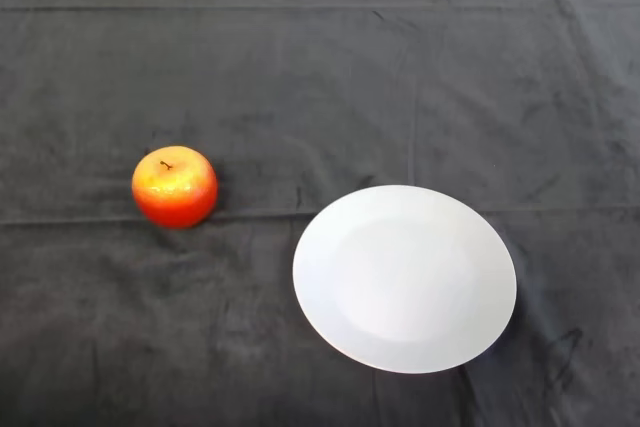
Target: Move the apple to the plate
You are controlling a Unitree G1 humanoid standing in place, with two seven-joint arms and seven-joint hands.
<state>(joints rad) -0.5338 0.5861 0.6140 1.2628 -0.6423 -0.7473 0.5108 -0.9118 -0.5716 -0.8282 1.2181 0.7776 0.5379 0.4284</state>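
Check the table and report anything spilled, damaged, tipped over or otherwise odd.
Nothing stands out. The apple sits upright, stem up, on the dark cloth, apart from the white plate to its right. The plate lies flat, holds nothing and looks intact. The cloth has only ordinary creases.

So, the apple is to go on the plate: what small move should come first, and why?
Probably a reach toward the apple. It stands upright on the dark cloth, stem up, to the left of the white plate and apart from it. Nothing holds it yet, and the plate has nothing on it, so the apple must be approached and grasped before any carrying.
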